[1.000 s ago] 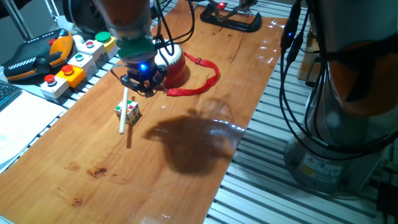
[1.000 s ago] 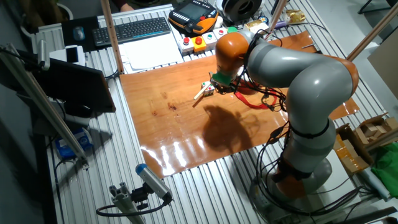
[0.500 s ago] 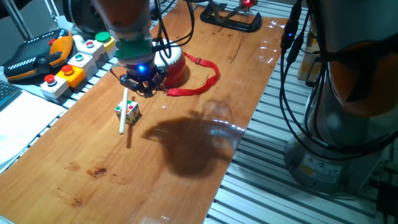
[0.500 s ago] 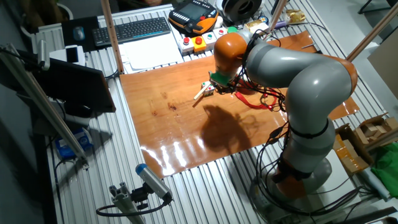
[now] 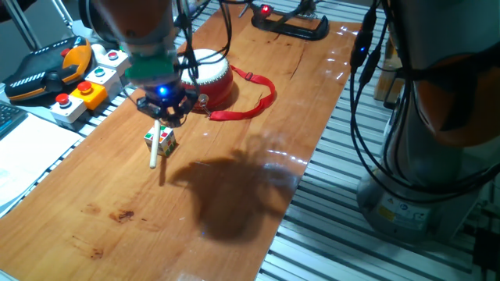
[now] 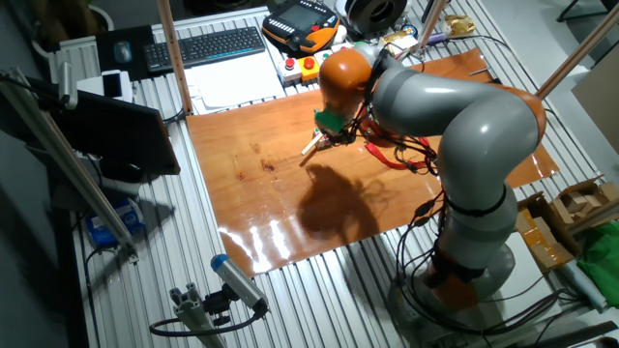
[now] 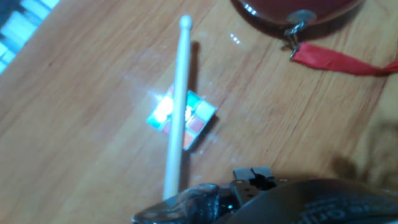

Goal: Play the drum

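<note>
Drum (image 5: 209, 76) of red with a white skin sits near the table's (image 5: 258, 133) far edge by the button boxes (image 5: 92, 78), its red strap (image 5: 248, 101) trailing toward the middle. The gripper (image 5: 162, 115) hangs above a wooden drumstick (image 7: 177, 112) lying across a multicoloured cube (image 7: 181, 113); whether its jaws are spread or closed cannot be told.

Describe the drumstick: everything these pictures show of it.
The drumstick is a thin, pale stick that looks like wood, with a small rounded tip at one end. It lies over the wooden table, crossing the top of the multicoloured cube. Its tip points away from the gripper, which hangs above its other end; whether the fingers touch it cannot be told. The drum stands apart from it.
</note>
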